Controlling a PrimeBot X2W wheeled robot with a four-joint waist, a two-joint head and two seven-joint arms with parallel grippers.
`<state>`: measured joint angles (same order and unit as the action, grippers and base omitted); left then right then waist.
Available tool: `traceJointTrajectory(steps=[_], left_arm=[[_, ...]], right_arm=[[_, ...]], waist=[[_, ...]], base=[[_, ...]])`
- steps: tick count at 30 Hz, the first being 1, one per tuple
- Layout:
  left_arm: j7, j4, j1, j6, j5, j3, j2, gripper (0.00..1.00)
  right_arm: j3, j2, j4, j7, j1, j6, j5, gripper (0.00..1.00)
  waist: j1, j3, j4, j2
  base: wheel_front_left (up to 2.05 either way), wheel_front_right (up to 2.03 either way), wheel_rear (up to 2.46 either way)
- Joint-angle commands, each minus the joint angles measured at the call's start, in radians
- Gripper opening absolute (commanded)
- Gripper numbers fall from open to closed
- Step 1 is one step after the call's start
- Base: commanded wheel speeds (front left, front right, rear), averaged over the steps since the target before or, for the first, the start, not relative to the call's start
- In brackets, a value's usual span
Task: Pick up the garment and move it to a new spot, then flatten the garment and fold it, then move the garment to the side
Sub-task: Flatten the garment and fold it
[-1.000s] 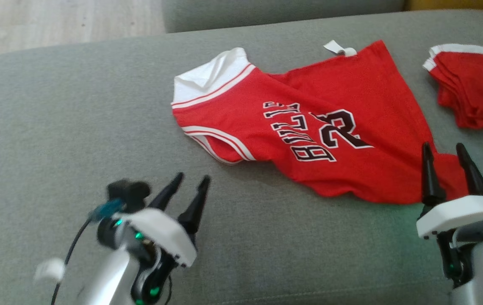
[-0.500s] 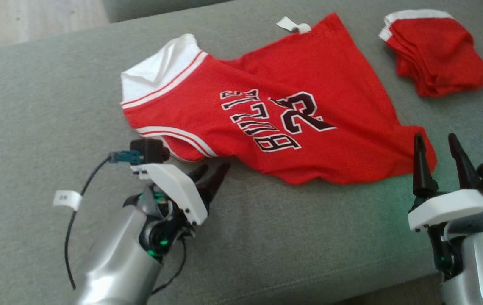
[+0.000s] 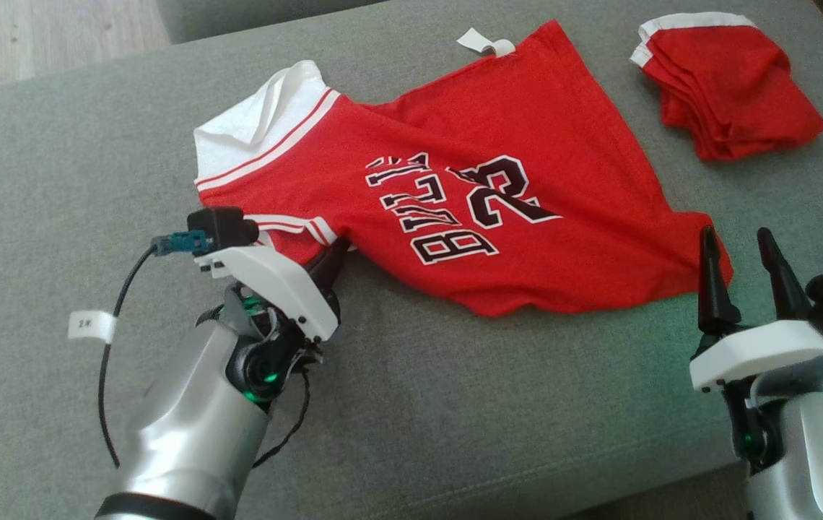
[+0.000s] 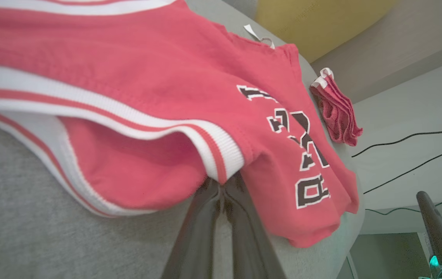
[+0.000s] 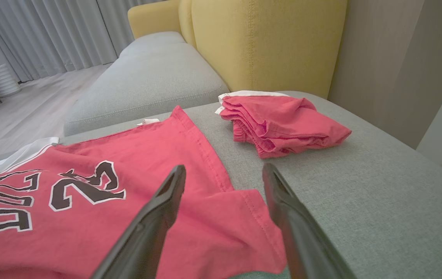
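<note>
soft, light jersey [image 3: 455, 166], it'll sag. left gripper [image 3: 336, 253] looks pinched shut on the near-left armhole trim [image 4: 205, 131]; right gripper [image 3: 733, 238] open by the near-right hem corner [image 5: 263, 217], good second hold.

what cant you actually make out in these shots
- left claw tips: buried under the jersey's striped armhole, head and left wrist views; how much cloth they pinch is hidden.
- folded red pile: its own layers hide what garment it is.
- white tag at the hem: print too small, head view.
- cable label: blurred, head view.
</note>
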<state>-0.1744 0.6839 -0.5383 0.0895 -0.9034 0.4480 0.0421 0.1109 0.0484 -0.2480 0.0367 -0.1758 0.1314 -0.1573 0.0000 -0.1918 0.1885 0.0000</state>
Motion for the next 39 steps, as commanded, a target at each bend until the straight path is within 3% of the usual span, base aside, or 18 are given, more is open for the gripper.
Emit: traceJointTrajectory(steps=[1, 7, 15, 18, 22, 28, 33, 34, 35, 36, 39], left_arm=[[0.020, -0.036, -0.049, 0.011, 0.004, -0.018, 0.009, 0.00], [0.001, -0.131, -0.105, 0.016, 0.034, 0.008, 0.037, 0.00], [-0.341, -0.239, -0.319, -0.029, 0.055, 0.068, 0.137, 0.00], [-0.413, -0.229, -0.401, -0.040, 0.074, 0.076, 0.171, 0.00], [-0.468, -0.177, -0.459, -0.045, 0.052, 0.063, 0.175, 0.00], [-0.418, -0.048, -0.606, 0.006, 0.085, 0.066, 0.199, 0.00], [-0.342, 0.049, -0.682, 0.024, 0.025, 0.012, 0.157, 0.00], [-0.337, 0.066, -0.690, 0.028, 0.010, 0.006, 0.146, 0.06], [-0.334, 0.084, -0.695, 0.031, 0.005, 0.009, 0.140, 0.88], [-0.333, 0.098, -0.699, 0.034, 0.013, 0.026, 0.141, 1.00], [-0.320, 0.117, -0.692, 0.040, 0.006, 0.059, 0.137, 1.00]], right_arm=[[-0.017, 0.003, 0.026, 0.016, -0.028, -0.001, -0.004, 1.00], [-0.018, 0.002, 0.020, 0.018, -0.032, -0.001, -0.017, 1.00], [-0.091, 0.002, -0.009, 0.062, -0.084, -0.001, -0.093, 1.00], [-0.143, 0.002, -0.042, 0.096, -0.108, -0.001, -0.139, 1.00], [-0.210, 0.002, -0.076, 0.127, -0.138, -0.001, -0.183, 1.00], [-0.352, 0.002, -0.129, 0.189, -0.206, -0.001, -0.290, 1.00], [-0.399, 0.002, -0.164, 0.212, -0.240, -0.001, -0.321, 1.00], [-0.402, 0.002, -0.172, 0.214, -0.243, -0.001, -0.323, 1.00], [-0.405, 0.002, -0.181, 0.216, -0.247, -0.001, -0.323, 1.00], [-0.408, 0.002, -0.189, 0.218, -0.250, -0.001, -0.323, 1.00], [-0.402, 0.002, -0.213, 0.221, -0.255, -0.001, -0.313, 1.00]], waist=[[0.0000, 0.005, -0.002, 0.0000], [0.0000, -0.002, 0.021, 0.0000], [0.0000, -0.103, 0.157, 0.0000], [0.0000, -0.133, 0.220, 0.0000], [0.0000, -0.162, 0.283, 0.0000], [0.0000, -0.217, 0.375, 0.0000], [0.0000, -0.234, 0.387, 0.0000], [0.0000, -0.234, 0.384, 0.0000], [0.0000, -0.233, 0.378, 0.0000], [0.0000, -0.231, 0.371, 0.0000], [0.0000, -0.211, 0.342, 0.0000]], base=[[0.00, 0.00, 0.00], [0.00, 0.00, 0.00], [0.00, 0.00, 0.00], [0.00, 0.00, 0.00], [0.00, 0.00, 0.00], [0.00, 0.00, 0.00], [0.00, 0.00, 0.00], [0.00, 0.00, 0.00], [0.00, 0.00, 0.00], [0.00, 0.00, 0.00], [0.00, 0.00, 0.00]])
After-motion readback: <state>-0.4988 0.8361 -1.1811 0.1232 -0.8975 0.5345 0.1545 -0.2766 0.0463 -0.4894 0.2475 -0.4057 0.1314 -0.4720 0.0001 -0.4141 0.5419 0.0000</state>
